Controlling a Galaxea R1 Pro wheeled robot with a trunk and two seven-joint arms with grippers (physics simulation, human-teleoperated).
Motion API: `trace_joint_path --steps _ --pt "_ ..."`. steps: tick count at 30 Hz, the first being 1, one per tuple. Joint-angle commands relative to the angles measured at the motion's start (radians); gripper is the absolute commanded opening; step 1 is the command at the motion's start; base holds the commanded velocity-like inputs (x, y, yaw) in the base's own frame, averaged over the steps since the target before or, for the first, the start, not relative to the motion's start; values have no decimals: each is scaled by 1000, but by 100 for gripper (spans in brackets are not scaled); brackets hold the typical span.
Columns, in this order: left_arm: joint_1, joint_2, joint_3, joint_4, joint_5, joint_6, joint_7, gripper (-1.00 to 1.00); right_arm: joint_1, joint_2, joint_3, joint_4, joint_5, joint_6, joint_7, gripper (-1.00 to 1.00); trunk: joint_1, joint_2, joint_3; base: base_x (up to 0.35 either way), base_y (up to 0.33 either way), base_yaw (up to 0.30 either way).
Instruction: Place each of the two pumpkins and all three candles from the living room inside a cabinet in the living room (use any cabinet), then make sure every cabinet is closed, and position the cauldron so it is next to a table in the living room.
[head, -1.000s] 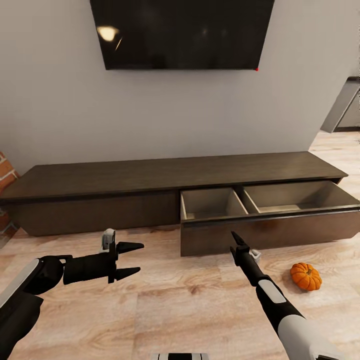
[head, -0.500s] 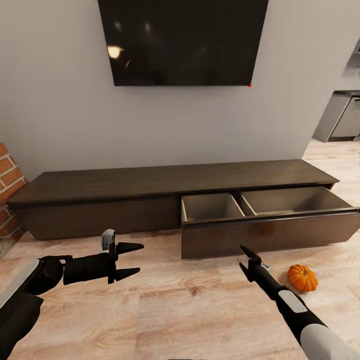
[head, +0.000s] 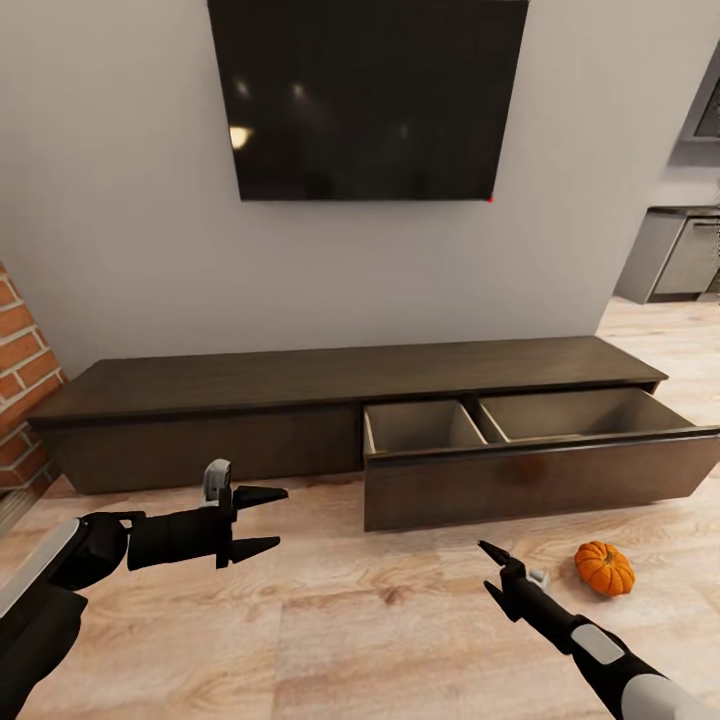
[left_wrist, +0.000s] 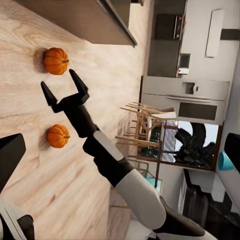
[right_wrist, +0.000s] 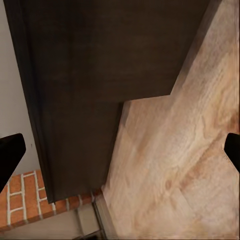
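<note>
Living-room wall, flat grey, carrying one black television (head: 368, 98); one patch of red brick (head: 25, 385) at its left end. Light wood-plank floor (head: 350, 640), matte, grained.

One cabinet (head: 340, 410): long, low, dark-brown wood, handle-less. Its one right-hand drawer (head: 540, 470) stands pulled out, showing two pale, bare compartments.

Two pumpkins, small, orange, ribbed, both on the floor: one (head: 604, 567) in front of the drawer, just beside my right pincer (head: 492, 575); the left wrist view shows the pair (left_wrist: 56, 60) (left_wrist: 58, 136) apart.

Two pincers, black, pointed: my left pincer (head: 268, 520) spread, holding nothing; my right also spread and bare, above the floor.
</note>
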Motion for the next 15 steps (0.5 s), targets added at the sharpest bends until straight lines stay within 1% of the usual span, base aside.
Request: trace_joint_path --steps 1,4,8,10,14,15 --pt "0 0 -1 0 10 -1 10 100 -1 0 -9 13 18 4 3 100 -1 0 3 0 0 0" --pt "-1 0 -1 0 10 -1 11 100 -1 0 -9 25 38 -2 4 100 -2 1 15 0 0 0" --pt "-1 0 -4 0 8 -1 12 100 -1 1 -8 30 102 -38 5 100 -4 2 30 0 0 0" --pt "-1 0 -7 1 8 -1 12 100 -1 1 -8 30 125 -62 6 100 -5 2 38 0 0 0" --pt "-1 0 -9 1 7 -2 13 100 -1 2 -8 31 139 -77 6 100 -7 4 53 0 0 0" --pt "-1 0 -9 1 7 -2 13 100 -1 2 -8 31 139 -78 6 100 -11 11 56 0 0 0"
